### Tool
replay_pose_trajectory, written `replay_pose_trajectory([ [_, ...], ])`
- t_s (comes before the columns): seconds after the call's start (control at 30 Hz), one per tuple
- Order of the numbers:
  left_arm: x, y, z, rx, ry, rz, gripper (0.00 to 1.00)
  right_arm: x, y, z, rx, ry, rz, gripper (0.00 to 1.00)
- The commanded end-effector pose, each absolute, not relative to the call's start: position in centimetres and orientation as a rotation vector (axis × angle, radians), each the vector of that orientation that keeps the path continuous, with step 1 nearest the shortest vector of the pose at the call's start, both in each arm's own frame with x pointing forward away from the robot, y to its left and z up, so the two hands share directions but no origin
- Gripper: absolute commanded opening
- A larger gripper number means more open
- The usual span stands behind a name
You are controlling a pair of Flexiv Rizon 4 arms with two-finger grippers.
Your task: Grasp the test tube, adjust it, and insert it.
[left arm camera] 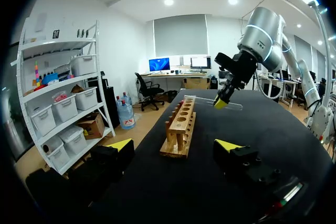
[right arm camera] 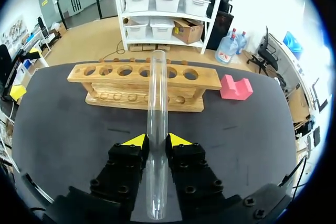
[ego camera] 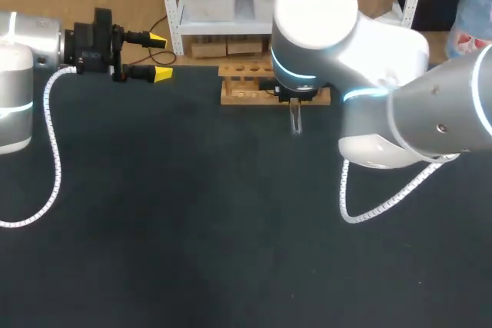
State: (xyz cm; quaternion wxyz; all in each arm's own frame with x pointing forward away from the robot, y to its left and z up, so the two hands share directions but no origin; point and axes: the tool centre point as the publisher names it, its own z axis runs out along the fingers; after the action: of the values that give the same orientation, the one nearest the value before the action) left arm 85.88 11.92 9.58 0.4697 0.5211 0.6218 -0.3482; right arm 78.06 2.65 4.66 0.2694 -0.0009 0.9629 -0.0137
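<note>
A clear glass test tube [right arm camera: 157, 98] lies level between the yellow-tipped fingers of my right gripper [right arm camera: 157, 140], which is shut on it. The tube's far end reaches over the wooden rack [right arm camera: 140, 81] with its row of round holes. In the head view the right wrist covers part of the rack [ego camera: 244, 86], and one end of the tube [ego camera: 296, 122] sticks out below it. From the left wrist view the tube [left arm camera: 202, 99] hangs level above the rack [left arm camera: 179, 127]. My left gripper [ego camera: 160, 57] stands open at the table's far left, holding nothing.
A pink notched block [right arm camera: 234, 88] sits on the black table beside the rack's end. The rack stands close to the table's far edge. The black tabletop [ego camera: 192, 228] stretches wide in front of the rack.
</note>
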Motion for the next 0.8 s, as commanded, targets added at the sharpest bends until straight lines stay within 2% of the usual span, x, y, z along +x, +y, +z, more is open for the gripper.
replay_pose_trajectory([
  [0.03,85.7,11.9,9.6,1.275,1.523,-0.85,1.0,78.3,3.0,4.0,0.001,2.607,-0.046,0.0],
  [0.8,85.7,11.9,9.6,1.275,1.523,-0.85,1.0,78.8,3.2,2.2,-0.042,2.684,-0.041,0.0],
])
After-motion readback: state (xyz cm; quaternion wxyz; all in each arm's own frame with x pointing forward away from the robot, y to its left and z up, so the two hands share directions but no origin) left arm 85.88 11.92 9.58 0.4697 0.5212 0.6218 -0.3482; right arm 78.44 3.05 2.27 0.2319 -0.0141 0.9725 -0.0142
